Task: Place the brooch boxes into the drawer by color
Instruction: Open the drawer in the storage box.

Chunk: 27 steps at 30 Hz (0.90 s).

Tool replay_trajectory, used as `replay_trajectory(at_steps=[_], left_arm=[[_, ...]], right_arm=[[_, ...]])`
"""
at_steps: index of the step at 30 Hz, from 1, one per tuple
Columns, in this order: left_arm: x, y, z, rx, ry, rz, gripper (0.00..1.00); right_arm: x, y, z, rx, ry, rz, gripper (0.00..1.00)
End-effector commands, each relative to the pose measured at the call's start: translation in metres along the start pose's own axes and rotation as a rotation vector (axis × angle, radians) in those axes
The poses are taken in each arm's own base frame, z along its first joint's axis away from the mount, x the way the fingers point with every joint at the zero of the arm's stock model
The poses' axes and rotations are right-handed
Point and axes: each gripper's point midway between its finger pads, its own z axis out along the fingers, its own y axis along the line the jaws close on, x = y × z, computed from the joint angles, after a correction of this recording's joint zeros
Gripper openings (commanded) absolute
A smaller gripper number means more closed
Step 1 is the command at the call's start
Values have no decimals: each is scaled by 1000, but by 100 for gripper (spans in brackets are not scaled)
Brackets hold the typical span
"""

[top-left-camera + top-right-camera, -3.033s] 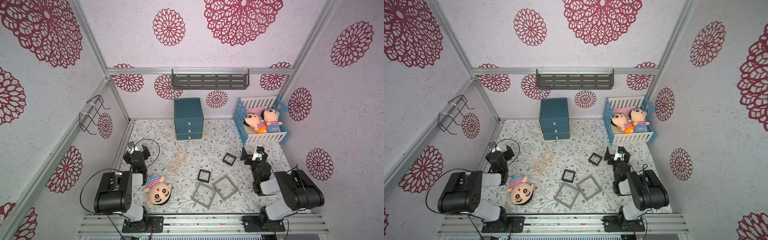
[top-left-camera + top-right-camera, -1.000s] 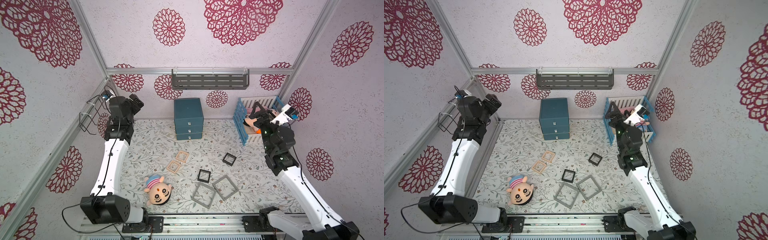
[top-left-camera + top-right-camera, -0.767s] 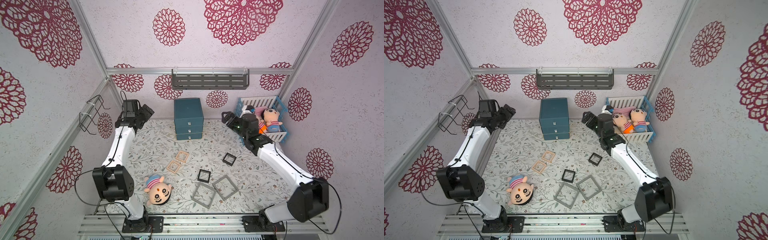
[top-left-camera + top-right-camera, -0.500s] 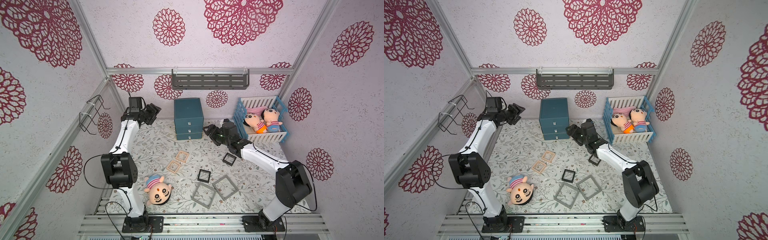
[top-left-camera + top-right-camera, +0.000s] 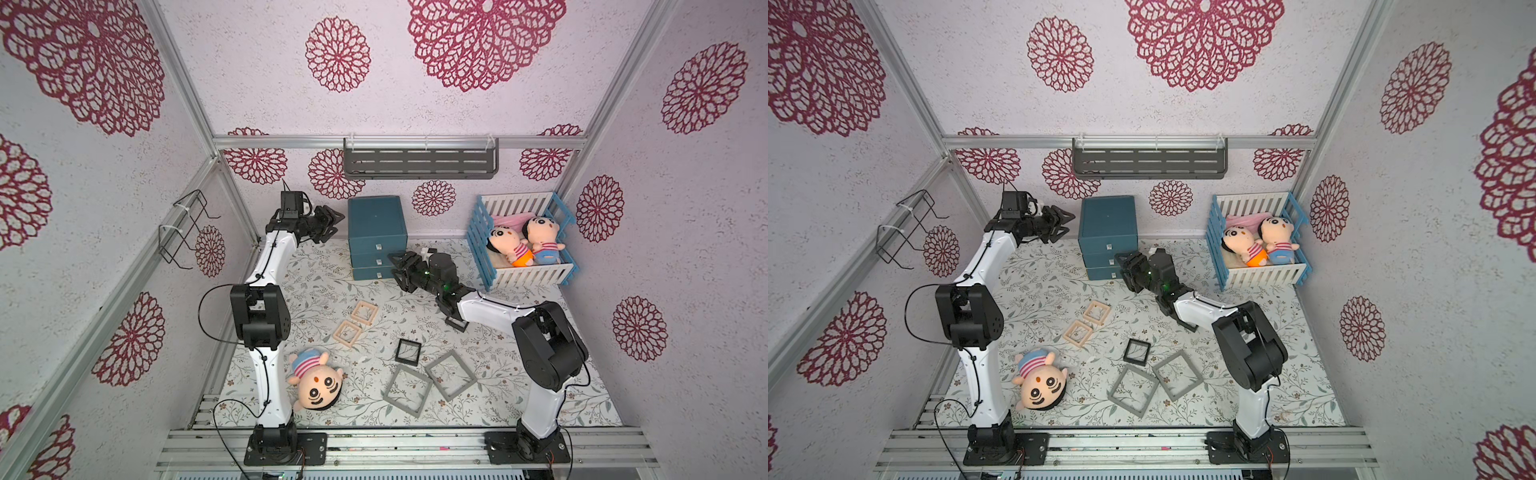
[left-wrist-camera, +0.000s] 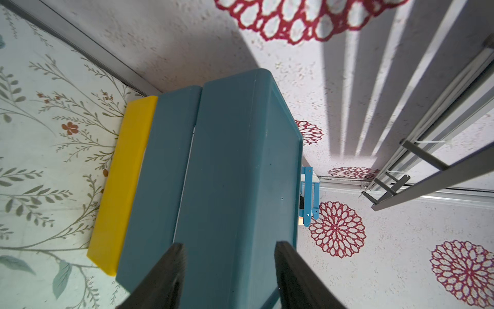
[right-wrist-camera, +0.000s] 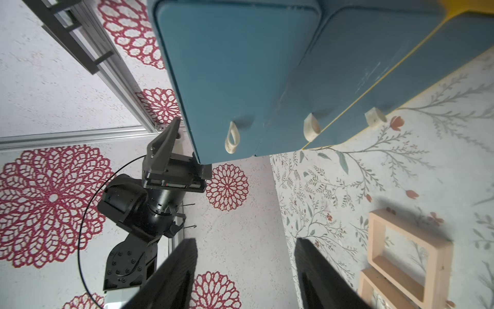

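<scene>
Foreground: six brooch boxes [image 5: 408, 352] lie unsorted on the mat [image 5: 316, 266]. Beyond, the right gripper [image 5: 395, 269], fingers parted and empty, faces the closed drawer [image 5: 377, 220], presumably to take a pull [image 7: 232, 137]. The left gripper [image 5: 337, 224], likewise parted and empty, flanks its side, presumably to brace it.

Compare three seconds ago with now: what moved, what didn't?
Both arms unfolded from the near edge and stretched to the dark teal three-drawer cabinet: the left gripper beside its upper left side, the right gripper in front of the drawer fronts. Jaws apart, nothing gripped. The six flat square brooch boxes, the plush doll head and the shut drawers stayed put.
</scene>
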Motion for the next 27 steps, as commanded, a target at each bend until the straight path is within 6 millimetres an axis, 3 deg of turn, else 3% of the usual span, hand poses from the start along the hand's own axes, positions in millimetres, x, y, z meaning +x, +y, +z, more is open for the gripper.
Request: replay_trajectory(at_steps=[1,13,19,27], left_arm=[[9,-10,6,16,38,45,59],[20,15,27,-35,77,40,46],[24,16,32,-38,88,43,41],[29,14,35,-35,99,47,36]], right_arm=[[-4,26,4,-108,-21,50,64],[-14,22,34,-143,-42,97,56],[-20,28,50,-160,-46,106,52],[-26,20,69,-128,-52,128,42]])
